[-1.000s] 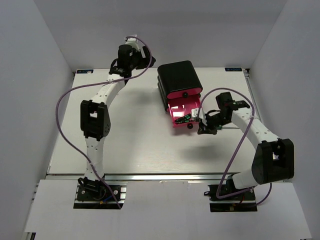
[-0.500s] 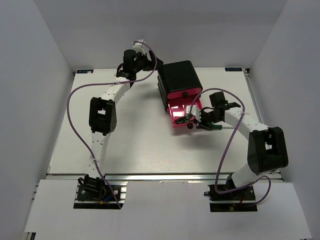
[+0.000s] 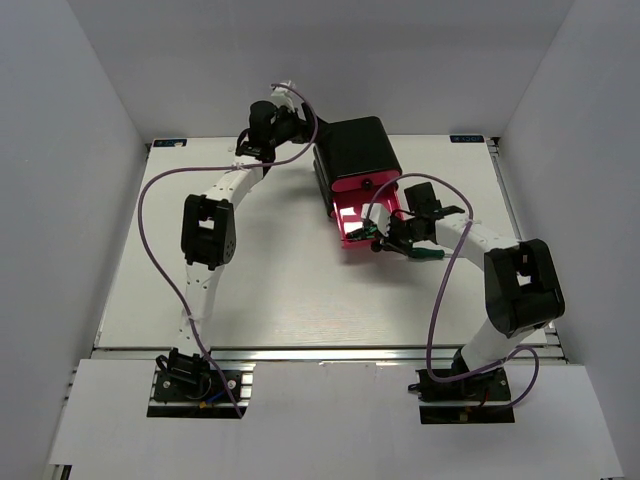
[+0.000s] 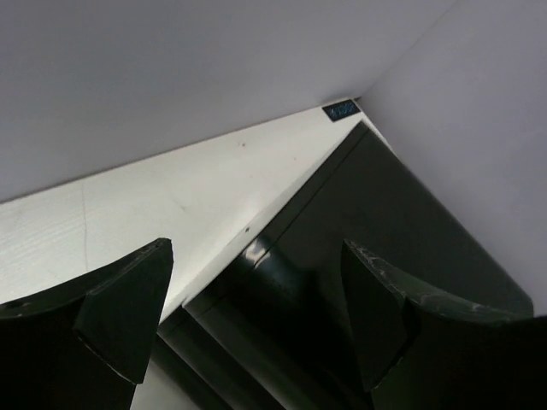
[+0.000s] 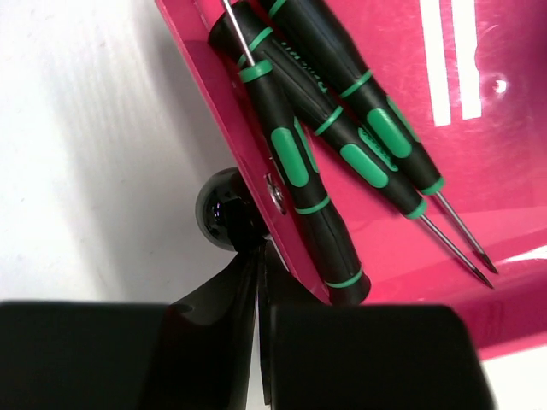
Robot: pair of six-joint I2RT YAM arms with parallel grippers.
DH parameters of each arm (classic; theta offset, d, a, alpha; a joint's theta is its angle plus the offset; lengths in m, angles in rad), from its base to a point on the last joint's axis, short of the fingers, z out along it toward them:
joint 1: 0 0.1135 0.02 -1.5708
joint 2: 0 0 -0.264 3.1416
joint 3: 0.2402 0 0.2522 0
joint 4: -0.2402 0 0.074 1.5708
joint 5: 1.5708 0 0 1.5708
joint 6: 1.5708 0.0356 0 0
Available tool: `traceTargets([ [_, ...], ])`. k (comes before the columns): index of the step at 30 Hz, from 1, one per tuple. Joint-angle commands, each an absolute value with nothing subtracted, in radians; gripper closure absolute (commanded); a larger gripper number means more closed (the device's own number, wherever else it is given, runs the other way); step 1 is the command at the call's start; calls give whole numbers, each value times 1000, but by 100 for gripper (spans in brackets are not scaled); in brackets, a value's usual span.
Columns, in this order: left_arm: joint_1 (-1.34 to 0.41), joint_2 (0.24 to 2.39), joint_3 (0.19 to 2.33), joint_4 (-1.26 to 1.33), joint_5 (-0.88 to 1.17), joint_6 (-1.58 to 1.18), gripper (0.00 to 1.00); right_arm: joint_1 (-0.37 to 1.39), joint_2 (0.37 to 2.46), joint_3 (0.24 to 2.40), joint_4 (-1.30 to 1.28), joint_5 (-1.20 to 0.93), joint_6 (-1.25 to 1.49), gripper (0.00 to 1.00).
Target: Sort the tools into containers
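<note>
The containers are pink drawers in a black box (image 3: pixel 355 150). One drawer (image 3: pixel 350 225) is pulled out; the drawer above it (image 3: pixel 367 185) is closed. In the right wrist view three black-and-green screwdrivers (image 5: pixel 329 141) lie in the open pink drawer (image 5: pixel 487 171). My right gripper (image 5: pixel 261 252) is shut, its tips against the drawer front just under the round black knob (image 5: pixel 220 207). From above, my right gripper (image 3: pixel 385 243) sits at the drawer's front right. My left gripper (image 3: pixel 300 125) is open at the box's rear left corner, with the box edge (image 4: pixel 282 282) between its fingers (image 4: pixel 128 299), not gripped.
A green (image 3: pixel 428 253) screwdriver shows on the table under my right wrist. Grey walls close off the white table (image 3: pixel 270 280) at the back and both sides. A purple cable (image 3: pixel 150 250) loops out from the left arm.
The whole box, its drawer still open, has slid back a little, with my right gripper following it. My left gripper has swung right, up to the box's rear corner.
</note>
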State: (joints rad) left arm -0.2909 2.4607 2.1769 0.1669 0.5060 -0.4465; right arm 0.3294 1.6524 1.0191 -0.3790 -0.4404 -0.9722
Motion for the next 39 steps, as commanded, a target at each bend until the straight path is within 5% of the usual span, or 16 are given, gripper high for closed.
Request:
traceTargets([
  [1, -304, 2471, 2198, 156, 557, -448, 12, 336, 1657, 1075, -249, -423, -908, 92],
  [23, -337, 2474, 2152, 103, 621, -403, 16, 337, 1729, 1201, -104, -377, -766, 92],
  [39, -348, 2436, 2082, 118, 618, -400, 16, 348, 1810, 1117, 332, -114, -497, 78],
])
